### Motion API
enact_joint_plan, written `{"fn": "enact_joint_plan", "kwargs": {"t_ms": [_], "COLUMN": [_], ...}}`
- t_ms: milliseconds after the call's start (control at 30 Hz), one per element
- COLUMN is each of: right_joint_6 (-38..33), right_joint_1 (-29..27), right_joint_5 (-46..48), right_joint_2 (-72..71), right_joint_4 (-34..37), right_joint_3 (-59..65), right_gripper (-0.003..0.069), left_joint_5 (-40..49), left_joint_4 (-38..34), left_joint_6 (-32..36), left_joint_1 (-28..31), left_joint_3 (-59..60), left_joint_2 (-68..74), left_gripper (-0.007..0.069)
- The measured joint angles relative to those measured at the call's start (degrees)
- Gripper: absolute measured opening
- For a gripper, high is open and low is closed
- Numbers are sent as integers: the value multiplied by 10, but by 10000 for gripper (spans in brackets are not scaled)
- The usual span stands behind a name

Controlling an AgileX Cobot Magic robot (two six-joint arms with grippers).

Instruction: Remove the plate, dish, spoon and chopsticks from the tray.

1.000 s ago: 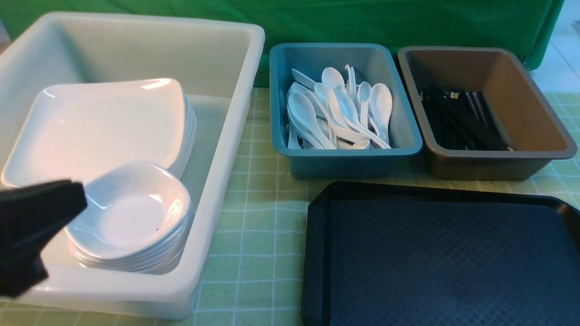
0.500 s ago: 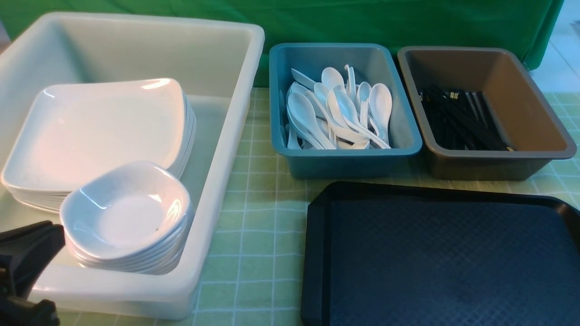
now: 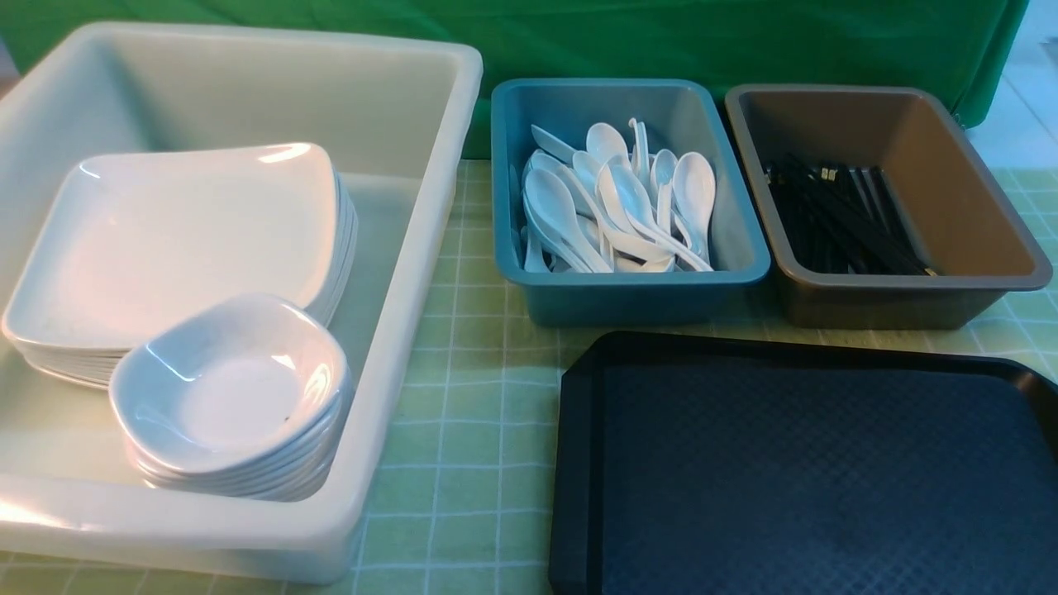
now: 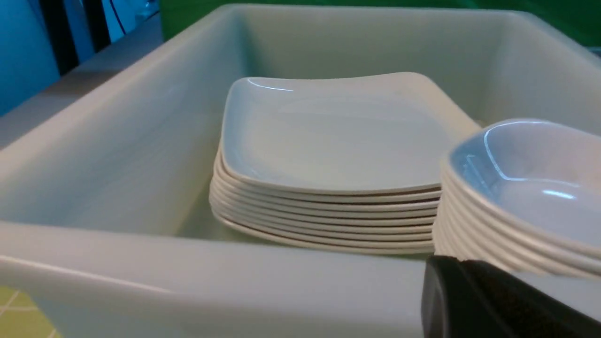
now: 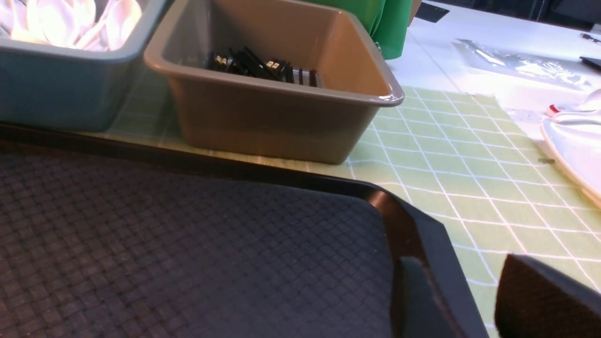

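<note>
Front view: neither of my arms appears. The tray (image 3: 806,471) lies bare at lower right, cut off by the bottom and right edges. Behind it stand a blue bin (image 3: 628,285) of white spoons (image 3: 616,207) and a brown bin (image 3: 893,297) holding black chopsticks (image 3: 843,219); individual spoons and sticks overlap, so no single one can be singled out. At left, a white tub (image 3: 397,248) contains a stack of plates (image 3: 178,240), with a stack of small deep dishes (image 3: 235,392) in front, hiding the plates' near corner.

Left wrist view: only a black corner of my left gripper (image 4: 497,300) shows, below the tub rim; its fingers are pressed together, holding nothing. The lower plates (image 4: 328,141) show only as edges.

Right wrist view: my right gripper (image 5: 465,300) sits at the tray's (image 5: 188,244) rim corner, one finger (image 5: 415,300) over the tray side, the other (image 5: 544,300) over the green checked cloth (image 5: 469,188). The jaws stand apart; whether the rim between them is touched, I cannot tell. A white object (image 5: 575,145) is cut off at the frame edge.
</note>
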Motion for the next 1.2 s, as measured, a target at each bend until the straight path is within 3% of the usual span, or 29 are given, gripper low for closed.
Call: {"fn": "enact_joint_plan", "kwargs": {"t_ms": [233,1200], "right_joint_6": [0,0], "right_joint_1": [0,0], "right_joint_5": [0,0], "right_joint_2": [0,0], "right_joint_4": [0,-1], "right_joint_3": [0,0], "right_gripper": [246,242], "left_joint_5": [-15,6], "left_joint_4": [34,45], "left_joint_6": [-72,-78], "left_joint_1": [0,0], "left_joint_3": [25,26], "left_joint_2": [-2,-3], "left_gripper": [3,3]}}
